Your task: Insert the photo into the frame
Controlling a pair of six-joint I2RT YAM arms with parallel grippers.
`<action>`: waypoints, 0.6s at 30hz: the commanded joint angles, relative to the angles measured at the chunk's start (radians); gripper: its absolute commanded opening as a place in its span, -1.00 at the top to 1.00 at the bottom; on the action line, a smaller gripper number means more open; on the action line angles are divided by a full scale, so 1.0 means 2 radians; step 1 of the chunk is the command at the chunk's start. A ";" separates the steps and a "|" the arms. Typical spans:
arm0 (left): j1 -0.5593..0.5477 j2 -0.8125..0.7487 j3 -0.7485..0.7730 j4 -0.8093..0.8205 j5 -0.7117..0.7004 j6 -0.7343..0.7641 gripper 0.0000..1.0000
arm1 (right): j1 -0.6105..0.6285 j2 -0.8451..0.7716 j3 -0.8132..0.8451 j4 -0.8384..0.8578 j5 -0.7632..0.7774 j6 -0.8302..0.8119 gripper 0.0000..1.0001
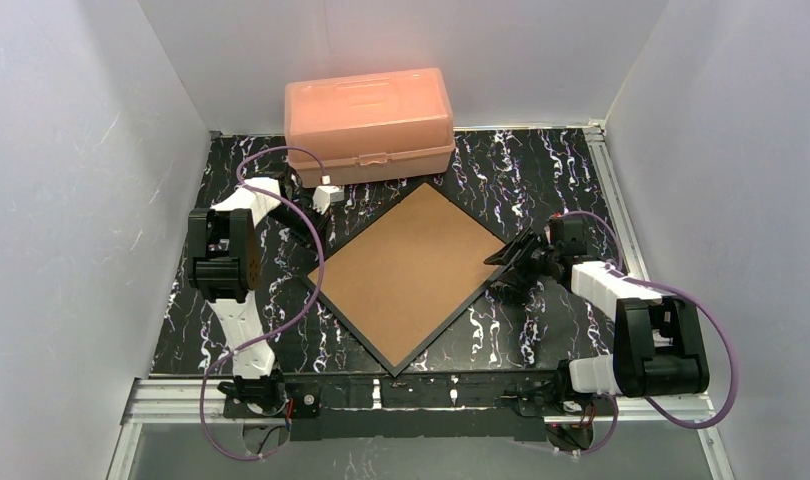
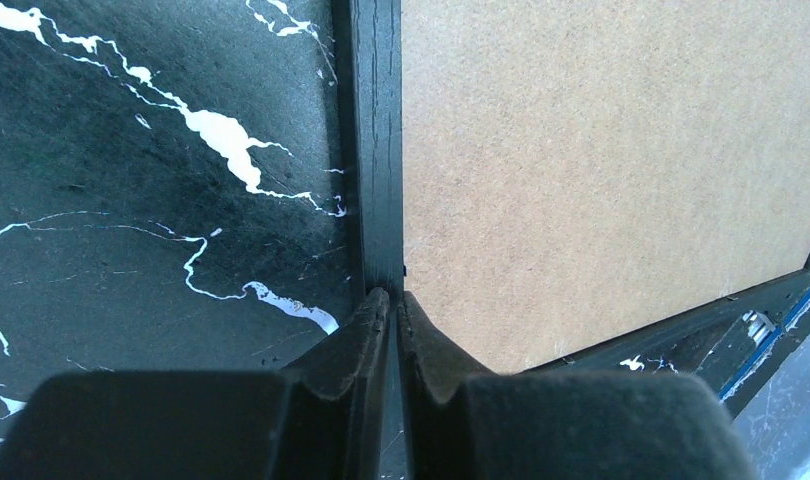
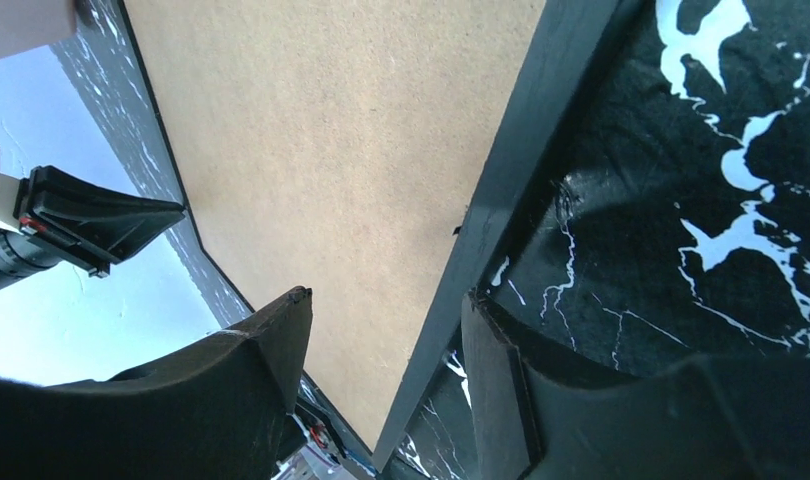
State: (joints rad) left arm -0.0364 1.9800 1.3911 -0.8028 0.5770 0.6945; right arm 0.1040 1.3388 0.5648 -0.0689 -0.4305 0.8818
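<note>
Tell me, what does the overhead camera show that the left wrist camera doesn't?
Only overhead: the peach box at the back, the whole frame, and the right gripper open at its right edge. Only left wrist: a close-up of the left gripper's fingers nearly together right at the frame's black rim. Both: the frame lying back-up with its brown backing board showing, on the marbled black table.

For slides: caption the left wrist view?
Left gripper closed at the edge of the frame, brown backing board inside it, marbled table beside.
</note>
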 commanded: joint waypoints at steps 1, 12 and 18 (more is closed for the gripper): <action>-0.001 0.012 -0.021 0.001 -0.035 0.007 0.85 | -0.004 0.009 0.003 0.030 -0.013 0.013 -0.28; -0.001 0.016 -0.022 0.003 -0.038 0.010 0.93 | -0.010 0.029 0.004 0.057 -0.001 0.009 -0.26; -0.001 0.017 -0.020 0.004 -0.037 0.011 0.95 | -0.010 0.045 0.000 0.071 -0.001 0.010 -0.24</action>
State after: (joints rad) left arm -0.0345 1.9800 1.3888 -0.7967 0.5762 0.6945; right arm 0.0910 1.4090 0.5648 0.0242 -0.4423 0.9028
